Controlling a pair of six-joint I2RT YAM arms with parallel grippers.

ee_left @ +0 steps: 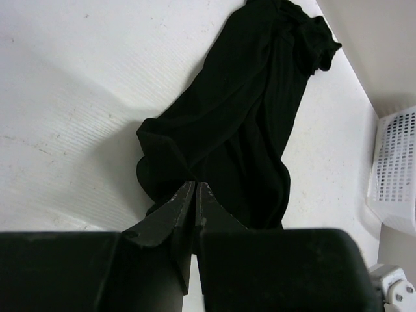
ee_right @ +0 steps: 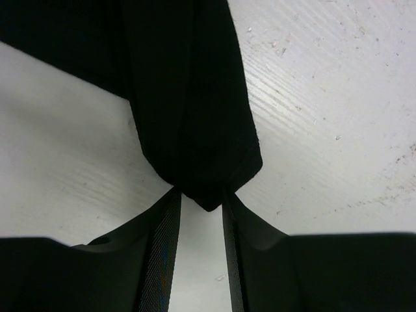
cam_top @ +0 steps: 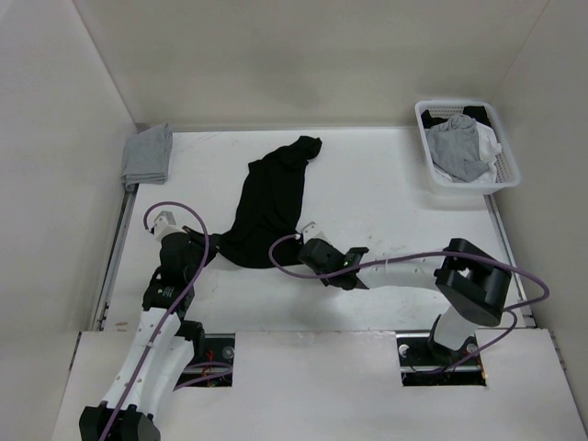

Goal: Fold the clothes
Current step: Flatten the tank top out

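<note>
**Both grippers at the hem, no fold made yet**

Left gripper (ee_left: 195,186) first: fingers pressed together, tips right on the near edge of the black T-shirt (ee_left: 240,117). It looks like a pinch on the thin fabric, though I can't be certain any cloth is caught. Across to the right gripper (ee_right: 200,192): fingers apart, and one corner of the shirt pokes into the gap between them, not clamped. So one corner perhaps taken, the other there for the taking.

Out from the grippers, the shirt runs away as a long rumpled strip, bunched at the far end, sleeves lost in the creases. No flat spread, no neat fold anywhere. By my reckoning this is early work, with the spreading and all the folding ahead.

Wider now: a white table (cam_top: 386,184), scuffed and speckled beyond the right gripper. Far past the left gripper, a small grey folded cloth (cam_top: 149,153) sits in the corner. Far beyond the right one, a white basket (cam_top: 470,186) holds laundry (cam_top: 457,145). Plain pale walls (cam_top: 276,55) box it all in on three sides.
</note>
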